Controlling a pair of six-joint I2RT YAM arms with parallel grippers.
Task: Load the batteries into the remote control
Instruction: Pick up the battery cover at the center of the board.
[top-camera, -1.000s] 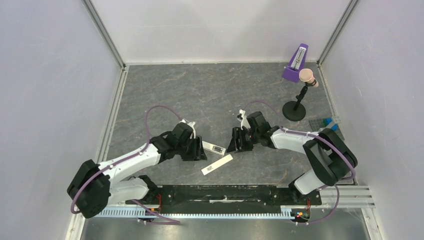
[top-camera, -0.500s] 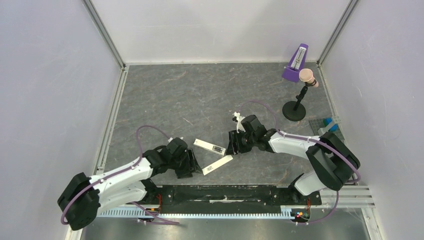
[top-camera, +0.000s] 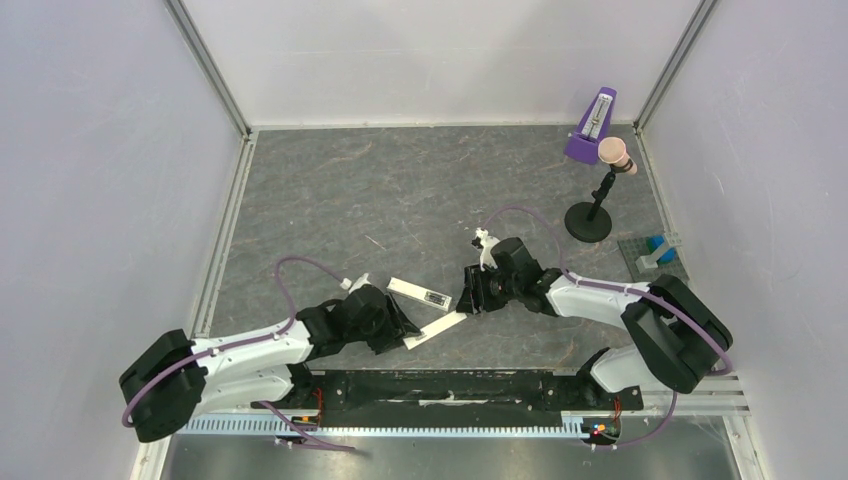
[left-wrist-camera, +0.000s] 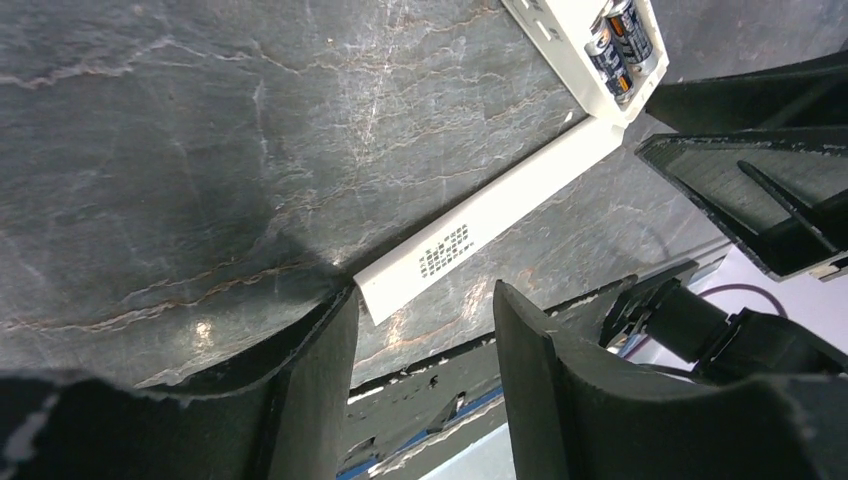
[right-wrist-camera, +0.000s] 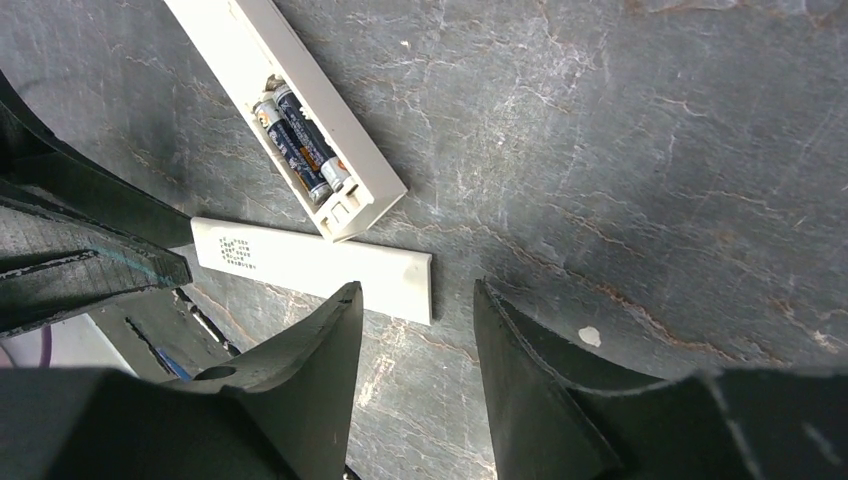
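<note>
Jaws of the left gripper (left-wrist-camera: 424, 305) stand wide and empty, straddling the left end of the flat white cover strip (left-wrist-camera: 480, 235), which reads as lining up to pinch it. The left arm stretches low from the near left, its forearm running rightward and its wrist tipped down to the table (top-camera: 330, 190). Right of it lies the remote control (top-camera: 420, 293), back up, with both batteries (right-wrist-camera: 298, 140) seated side by side in its recess, so loading looks done and the cover is likely what remains. The strip lies on the near side, touching the remote's right end. The right gripper (right-wrist-camera: 417, 290), also open and holding nothing, hovers at the strip's right end, perhaps to steady things. Its arm folds in from the near right, forearm pointing left.
</note>
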